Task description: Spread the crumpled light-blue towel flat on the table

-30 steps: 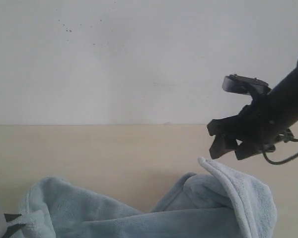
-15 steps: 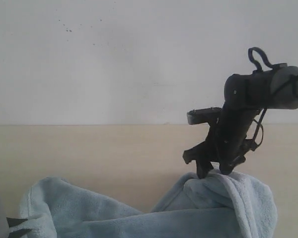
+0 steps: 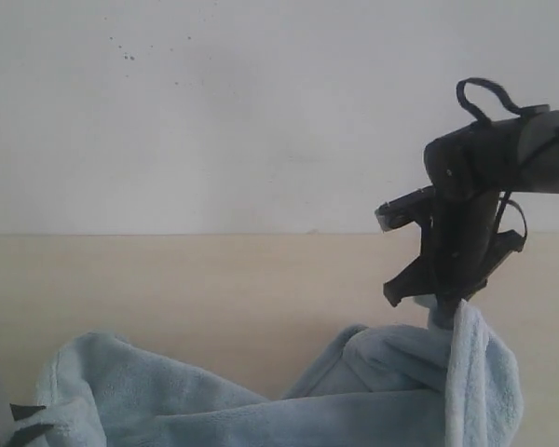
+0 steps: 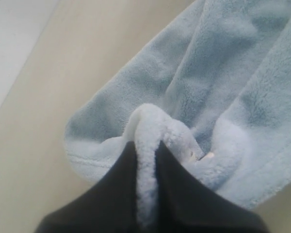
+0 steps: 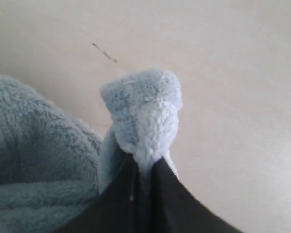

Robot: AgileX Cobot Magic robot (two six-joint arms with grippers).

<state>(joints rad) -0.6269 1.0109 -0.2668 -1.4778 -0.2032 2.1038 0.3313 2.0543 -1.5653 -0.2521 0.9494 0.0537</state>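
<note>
Nearest, the left gripper is clamped on a fold of the towel, with pile bulging out between the tips. No change there over the last second. The towel is a crumpled heap on the near part of the table, its left end low and its right end humped.

Farther back on the right, the right gripper is what changed. A second ago it hung spread wide above the raised right corner, then it dropped onto it. Now it is pinched tight on that corner, which is drawn up into a peak. In the wrist view a tuft of terry pokes past the tips, cloth sandwiched between both fingers.

Both ends are now gripped, so the grasping looks done. The likely next step is pulling the ends apart. Nothing lies flat yet. The white wall is behind.
</note>
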